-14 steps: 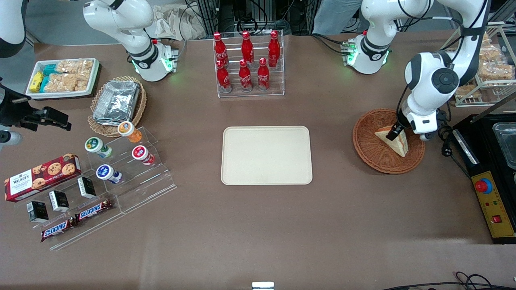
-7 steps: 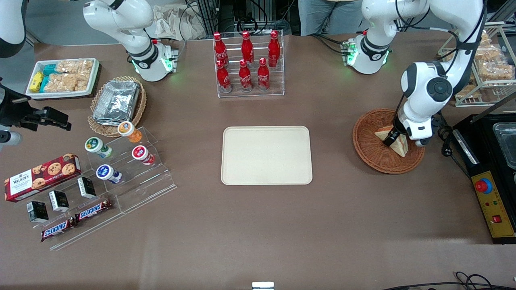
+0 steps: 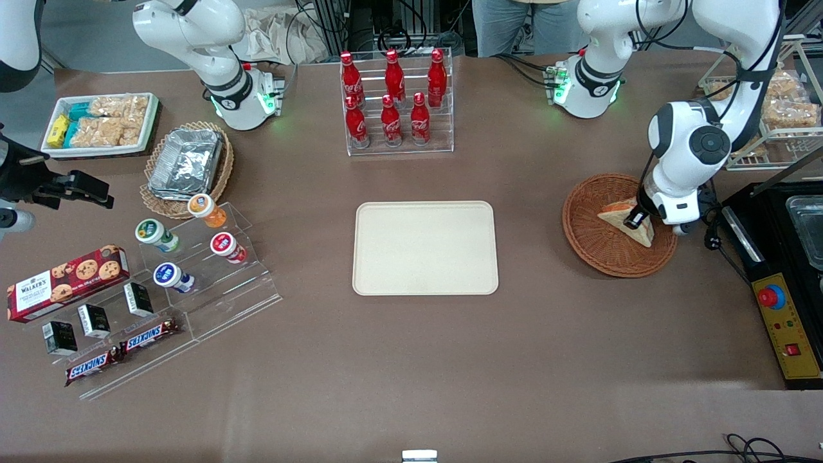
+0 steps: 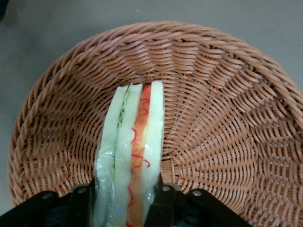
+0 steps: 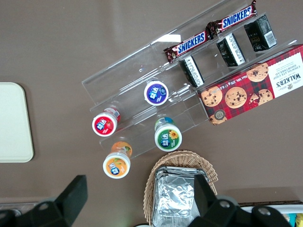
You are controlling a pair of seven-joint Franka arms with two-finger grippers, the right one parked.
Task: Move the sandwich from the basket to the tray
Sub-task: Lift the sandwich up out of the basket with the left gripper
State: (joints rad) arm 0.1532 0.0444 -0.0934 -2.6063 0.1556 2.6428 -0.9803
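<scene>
I've got the gripper pinching the sandwich w/ a finger each side, wedge on edge in the basket: white bread, red-orange and pale filling, clear wrap.

The basket is reddish-brown wicker, its weave running in ribbed rings. In it the sandwich shows white bread striped with an orange-red layer and a pale green one. The black end effector is down on the sandwich in that basket. The tray is plain cream, the counter a flat dull brown.
</scene>
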